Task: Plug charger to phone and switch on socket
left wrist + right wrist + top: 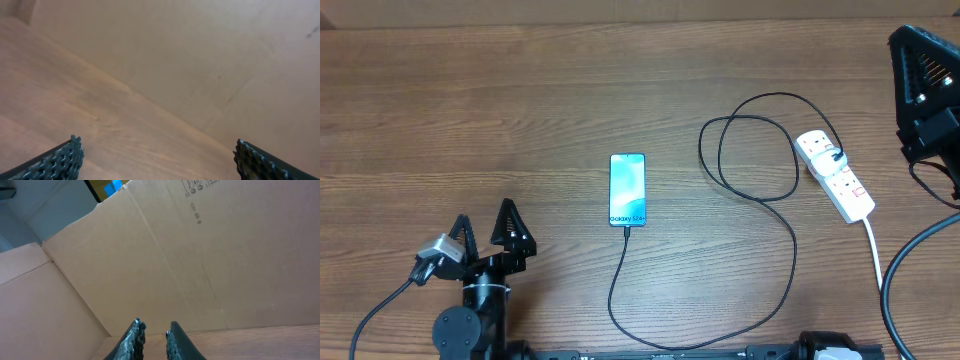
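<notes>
Socket (835,176) near-left of barely parted, empty right gripper (154,329), long axis far-left to near-right; wide-open left gripper (483,213) well apart.

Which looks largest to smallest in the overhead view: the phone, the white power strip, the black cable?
Largest: black cable, loops spread widest.
Then power strip and phone, unranked: strip longer, phone wider.

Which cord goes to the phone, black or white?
The thin black cable: its end meets the phone's bottom edge. The thick white cord just trails from the power strip.
</notes>
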Robot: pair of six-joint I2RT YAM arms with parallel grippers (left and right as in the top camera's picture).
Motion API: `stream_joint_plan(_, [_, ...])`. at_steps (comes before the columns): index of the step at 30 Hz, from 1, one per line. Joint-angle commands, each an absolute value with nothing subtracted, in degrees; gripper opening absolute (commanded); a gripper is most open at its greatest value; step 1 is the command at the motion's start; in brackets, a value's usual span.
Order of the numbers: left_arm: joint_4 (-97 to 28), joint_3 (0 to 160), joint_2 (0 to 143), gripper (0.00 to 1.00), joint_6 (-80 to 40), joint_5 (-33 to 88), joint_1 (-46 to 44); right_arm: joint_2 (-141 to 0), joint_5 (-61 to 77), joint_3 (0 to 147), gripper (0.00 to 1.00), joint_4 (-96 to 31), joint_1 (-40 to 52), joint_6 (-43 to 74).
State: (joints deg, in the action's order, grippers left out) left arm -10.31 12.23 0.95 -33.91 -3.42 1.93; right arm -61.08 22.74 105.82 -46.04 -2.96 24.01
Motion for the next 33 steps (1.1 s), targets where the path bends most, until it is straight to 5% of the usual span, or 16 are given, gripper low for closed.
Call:
stream_joint_plan(1, [-2.3,6.4,0.3,1.0,-32.2,-1.9,2.3,-61.3,23.3,105.7,0.17,-45.7,-2.6,24.3])
stream_joint_plan(5, [7.3,0.5,0.3,1.0,-32.3,-1.9,2.3,-61.3,23.3,105.7,0.17,-45.7,-2.6,24.3])
stream_joint_plan(33, [-4.0,0.3,0.5,1.0,-29.6,-5.7,2.2,-54.6,23.0,103.5,0.2,-44.9,-2.6,24.0])
